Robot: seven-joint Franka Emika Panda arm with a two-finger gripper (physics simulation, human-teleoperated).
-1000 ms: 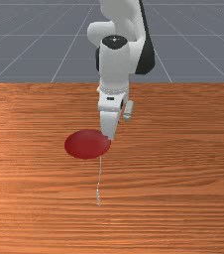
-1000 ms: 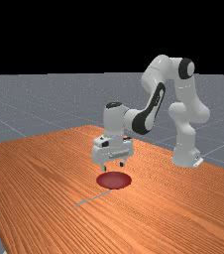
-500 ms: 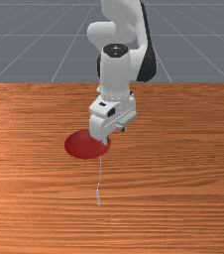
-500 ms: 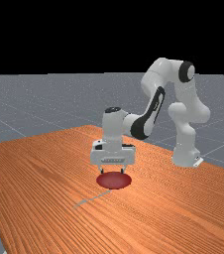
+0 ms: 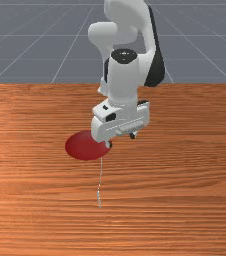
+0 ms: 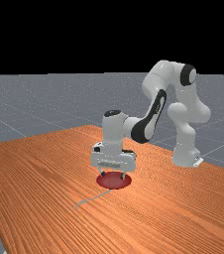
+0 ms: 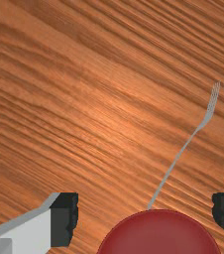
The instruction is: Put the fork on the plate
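While our jaws stand wide near the plate (image 5: 84,145), the fork (image 7: 206,119) lies farther from the arm-side edge of the counter (image 5: 190,175).

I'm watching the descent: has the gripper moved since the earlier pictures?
Yes, downward: in the far view the gripper was just above the red plate; now its fingertips overlap the plate's outline.

The tool (image 6: 113,175) is being held open and pointed downward, its fingers (image 7: 64,218) being held well apart; above it the wrist (image 6: 113,130) is being held upright, the arm (image 6: 156,79) being bent higher up.
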